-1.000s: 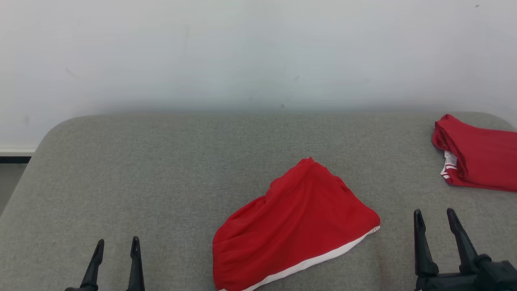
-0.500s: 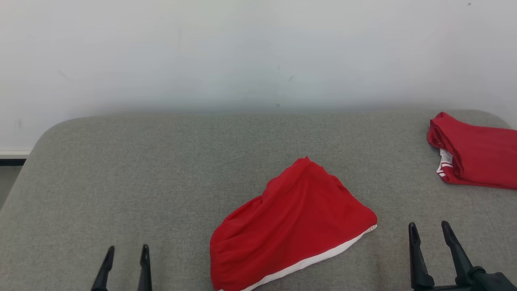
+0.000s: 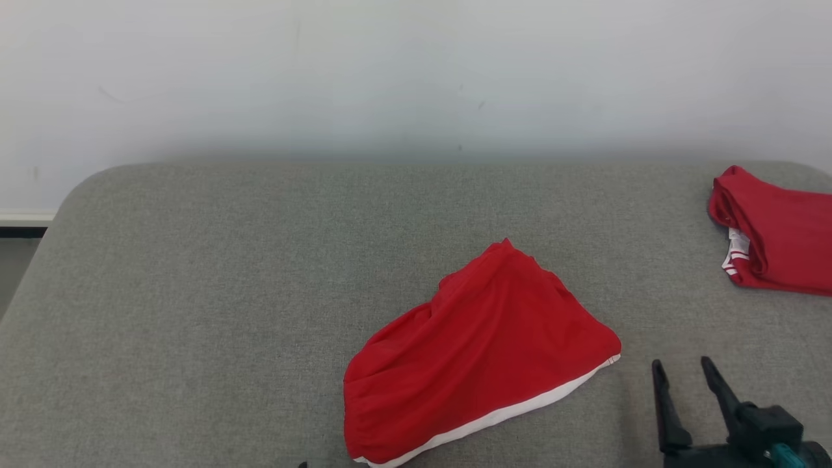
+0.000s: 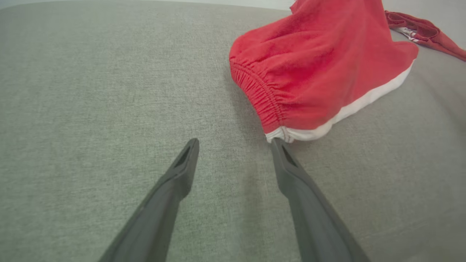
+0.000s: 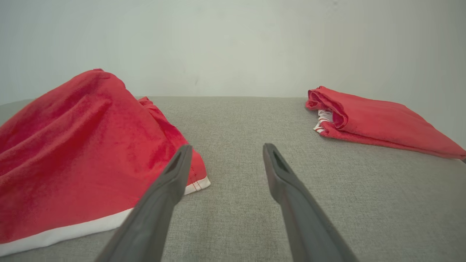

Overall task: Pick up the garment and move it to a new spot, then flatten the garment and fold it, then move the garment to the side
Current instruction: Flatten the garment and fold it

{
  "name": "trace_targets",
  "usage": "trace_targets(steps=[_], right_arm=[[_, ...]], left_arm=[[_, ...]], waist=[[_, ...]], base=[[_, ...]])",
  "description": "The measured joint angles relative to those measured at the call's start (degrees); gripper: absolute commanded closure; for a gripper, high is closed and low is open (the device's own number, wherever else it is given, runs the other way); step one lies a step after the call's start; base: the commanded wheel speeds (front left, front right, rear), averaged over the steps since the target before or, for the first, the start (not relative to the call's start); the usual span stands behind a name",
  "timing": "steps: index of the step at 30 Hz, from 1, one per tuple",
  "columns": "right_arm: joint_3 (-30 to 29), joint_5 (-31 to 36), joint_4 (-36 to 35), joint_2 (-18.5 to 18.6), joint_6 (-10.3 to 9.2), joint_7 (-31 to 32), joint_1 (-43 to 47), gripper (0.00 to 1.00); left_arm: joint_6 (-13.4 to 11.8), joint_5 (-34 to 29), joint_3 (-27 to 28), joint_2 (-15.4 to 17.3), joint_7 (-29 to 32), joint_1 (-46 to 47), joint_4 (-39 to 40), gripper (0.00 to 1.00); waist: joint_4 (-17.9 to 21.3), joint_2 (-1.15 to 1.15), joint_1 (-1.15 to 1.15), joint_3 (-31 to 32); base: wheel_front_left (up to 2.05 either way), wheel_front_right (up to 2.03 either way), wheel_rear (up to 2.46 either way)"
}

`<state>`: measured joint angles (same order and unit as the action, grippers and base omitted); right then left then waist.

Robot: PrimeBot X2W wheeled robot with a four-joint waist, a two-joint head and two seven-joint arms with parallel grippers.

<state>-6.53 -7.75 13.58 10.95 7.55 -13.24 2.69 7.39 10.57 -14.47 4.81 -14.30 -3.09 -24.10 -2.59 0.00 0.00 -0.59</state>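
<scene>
A red garment [image 3: 481, 351] with a white hem [image 3: 494, 419] lies crumpled at the front middle of a grey padded worktop [image 3: 195, 292]. The left hand [image 4: 235, 142] is empty, its fingers apart, with one tip just beside the waistband [image 4: 262, 98] corner. The right hand [image 3: 681, 365], also spread and empty, sits just right of the hem. A second garment [image 3: 780, 240], red and folded, lies far right.
</scene>
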Motion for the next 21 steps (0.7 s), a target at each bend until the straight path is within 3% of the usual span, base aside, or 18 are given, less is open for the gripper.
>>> trace_targets(steps=[11,21], right_arm=[[4.2,0.6,16.1,1.3,0.0,-0.5,-9.5,0.0],[8.3,1.3,29.6,2.1,0.0,-1.5,-19.9,0.0]], left_arm=[[0.1,4.0,-8.9,0.3,-0.6,8.3,-9.6,0.0],[0.1,6.3,-14.8,2.1,-0.6,14.8,-12.4,0.0]], waist=[[-0.2,0.0,0.0,-2.1],[-0.4,0.0,0.0,-4.9]], base=[[0.0,0.0,0.0],[0.0,0.0,0.0]])
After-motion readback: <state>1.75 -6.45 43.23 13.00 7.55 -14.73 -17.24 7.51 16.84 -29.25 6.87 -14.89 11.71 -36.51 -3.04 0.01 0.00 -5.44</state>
